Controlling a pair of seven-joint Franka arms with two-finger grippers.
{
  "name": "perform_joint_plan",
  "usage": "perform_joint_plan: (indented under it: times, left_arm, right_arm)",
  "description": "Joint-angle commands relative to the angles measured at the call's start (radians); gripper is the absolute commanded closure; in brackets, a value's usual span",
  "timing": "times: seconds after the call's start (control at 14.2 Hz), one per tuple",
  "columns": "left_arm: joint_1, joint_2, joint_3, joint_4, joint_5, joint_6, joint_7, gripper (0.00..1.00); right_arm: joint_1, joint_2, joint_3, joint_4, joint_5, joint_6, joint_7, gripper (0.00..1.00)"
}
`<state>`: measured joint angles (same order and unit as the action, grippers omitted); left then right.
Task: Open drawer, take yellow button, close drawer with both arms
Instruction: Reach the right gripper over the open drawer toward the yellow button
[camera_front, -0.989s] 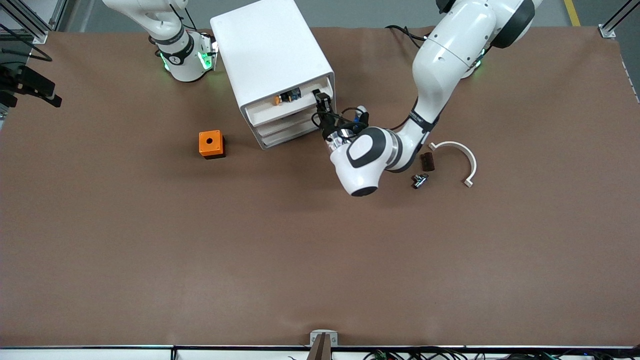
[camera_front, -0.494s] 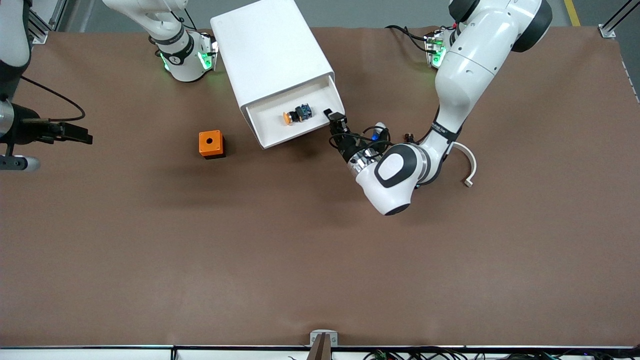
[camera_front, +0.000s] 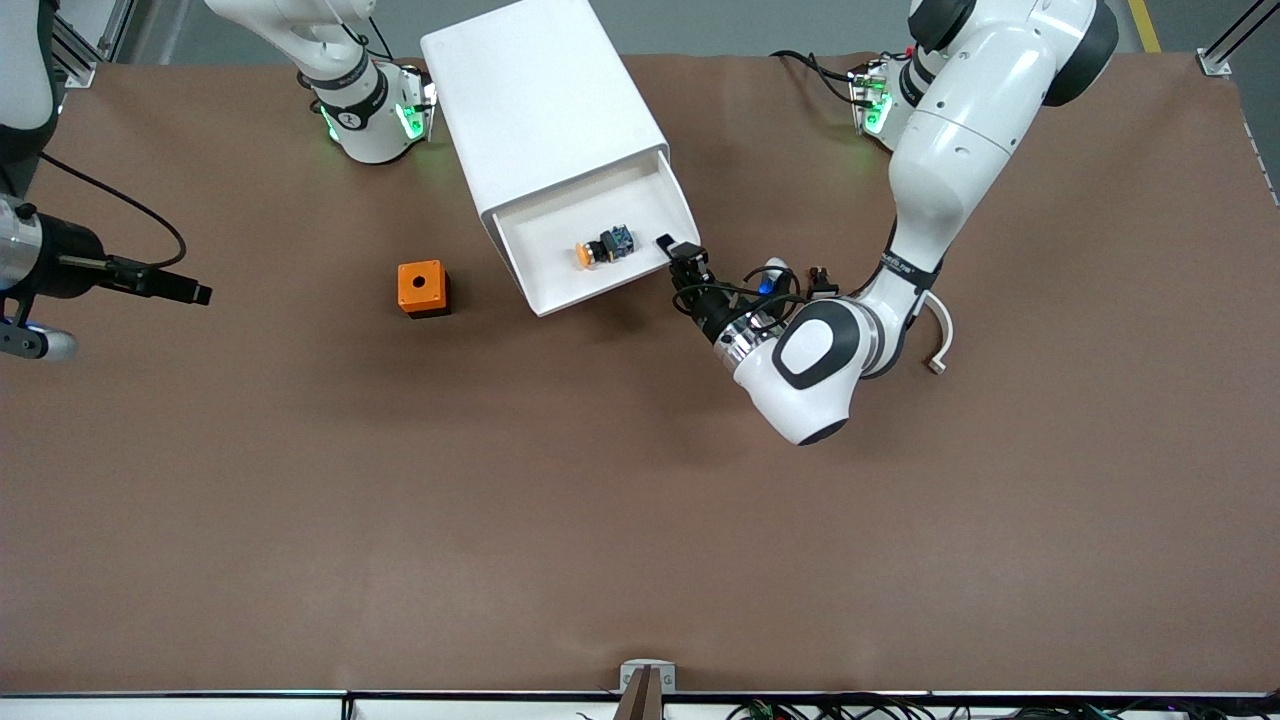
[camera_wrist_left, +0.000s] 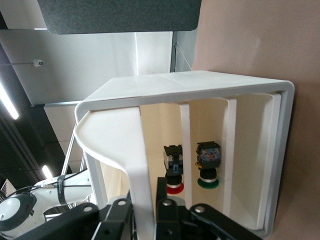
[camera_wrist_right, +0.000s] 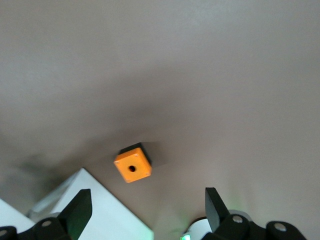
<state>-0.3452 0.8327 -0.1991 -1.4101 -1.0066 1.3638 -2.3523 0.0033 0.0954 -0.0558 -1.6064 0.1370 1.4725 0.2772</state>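
Observation:
The white cabinet (camera_front: 540, 100) stands near the robots' bases. Its top drawer (camera_front: 540, 240) is pulled well out. The button (camera_front: 600, 247), with orange cap, black body and blue rear, lies on its side in the drawer. My left gripper (camera_front: 685, 258) is shut on the drawer's front wall at the corner toward the left arm's end; in the left wrist view the wall (camera_wrist_left: 135, 165) sits between the fingers of the gripper (camera_wrist_left: 143, 202). My right gripper (camera_front: 195, 293) is open and empty, up in the air over the right arm's end of the table; the right wrist view (camera_wrist_right: 147, 212) shows its fingers wide apart.
An orange cube with a hole (camera_front: 422, 288) stands on the table beside the cabinet, also in the right wrist view (camera_wrist_right: 132, 166). A white curved piece (camera_front: 940, 325) lies by the left arm's wrist. Red-capped (camera_wrist_left: 174, 175) and green-capped (camera_wrist_left: 208, 170) parts show inside the cabinet.
My left gripper has pulled the top drawer farther out toward the front camera, and the button came with it. My right gripper has come in from the table's end toward the cube.

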Motion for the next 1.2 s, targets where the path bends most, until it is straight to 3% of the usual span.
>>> perform_joint_plan:
  times: [0.0, 0.07, 0.21, 0.49, 0.78, 1.13]
  left_arm:
    - [0.008, 0.009, 0.001, 0.019, -0.018, 0.014, 0.008, 0.53]
    - [0.014, 0.009, 0.000, 0.022, -0.026, 0.014, 0.022, 0.26]
    - [0.015, 0.006, 0.000, 0.037, -0.039, 0.012, 0.082, 0.00]
    - [0.046, 0.005, -0.011, 0.082, -0.069, -0.002, 0.284, 0.00]
    - [0.055, 0.006, 0.004, 0.193, -0.061, -0.015, 0.646, 0.00]
    - [0.003, -0.044, 0.118, 0.229, 0.021, 0.017, 1.052, 0.00]
  right_arm:
    - [0.111, -0.037, 0.002, 0.006, 0.010, -0.011, 0.269, 0.00]
    - [0.151, -0.037, 0.002, 0.011, 0.007, -0.009, 0.354, 0.00]
    - [0.252, -0.039, 0.002, 0.011, 0.004, 0.006, 0.553, 0.00]
    - [0.490, -0.031, 0.004, -0.024, -0.007, 0.109, 0.950, 0.00]
    - [0.653, -0.003, 0.004, -0.035, -0.040, 0.189, 1.238, 0.00]
    - [0.789, 0.099, 0.004, -0.058, -0.083, 0.325, 1.511, 0.00]
